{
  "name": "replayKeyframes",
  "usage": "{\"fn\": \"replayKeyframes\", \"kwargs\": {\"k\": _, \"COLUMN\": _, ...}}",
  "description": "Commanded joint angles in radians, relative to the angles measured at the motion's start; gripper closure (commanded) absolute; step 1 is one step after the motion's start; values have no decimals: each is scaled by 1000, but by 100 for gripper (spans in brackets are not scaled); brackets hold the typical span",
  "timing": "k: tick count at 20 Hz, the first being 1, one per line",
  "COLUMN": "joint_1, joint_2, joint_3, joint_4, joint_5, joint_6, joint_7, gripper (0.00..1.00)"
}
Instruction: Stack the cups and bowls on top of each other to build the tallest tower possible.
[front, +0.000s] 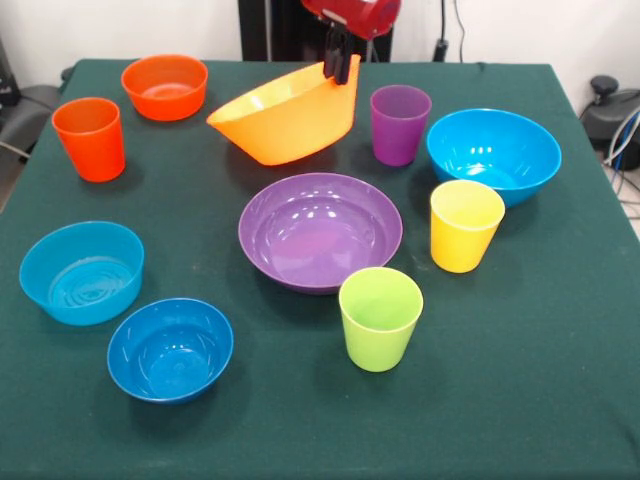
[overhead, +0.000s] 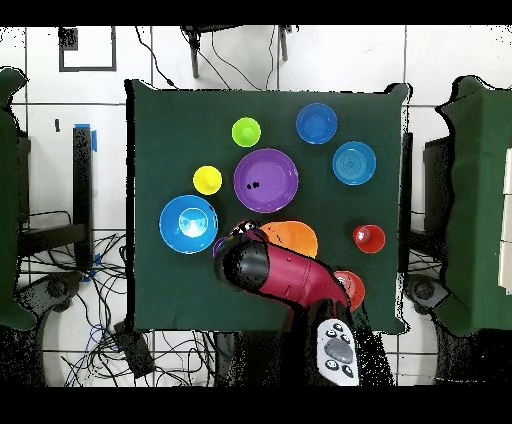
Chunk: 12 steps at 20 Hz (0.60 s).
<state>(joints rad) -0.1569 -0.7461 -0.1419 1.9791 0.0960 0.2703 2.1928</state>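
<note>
Nearest the desk's (front: 560, 420) front edge stands the small dark blue bowl; at the back edge, the tool (front: 339, 62) grips the tilted orange-yellow bowl's (front: 285, 118) raised rim.

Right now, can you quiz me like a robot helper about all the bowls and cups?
1. True or false: the large orange-yellow plastic bowl sits flat on the table.
2. What does the black gripper pinch? A) purple plastic cup B) orange-yellow bowl's rim C) nothing
3. Fill in: the lime green plastic cup stands just in front of the large ____ bowl.

Key: 1 false, it is tilted, one side raised. 2 B. 3 purple.
</note>
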Motion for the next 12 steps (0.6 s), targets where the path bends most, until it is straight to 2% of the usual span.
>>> {"fn": "replayKeyframes", "kwargs": {"k": 1, "joint_1": 25, "joint_2": -14, "joint_3": 28, "joint_4": -51, "joint_5": -63, "joint_6": 34, "joint_7": 32, "gripper": 100}}
{"fn": "replayKeyframes", "kwargs": {"k": 5, "joint_1": 34, "joint_2": -10, "joint_3": 16, "joint_4": -48, "joint_5": -69, "joint_6": 15, "joint_7": 36, "gripper": 100}}
{"fn": "replayKeyframes", "kwargs": {"k": 12, "joint_1": 45, "joint_2": -50, "joint_3": -3, "joint_4": -53, "joint_5": -85, "joint_6": 30, "joint_7": 19, "gripper": 100}}
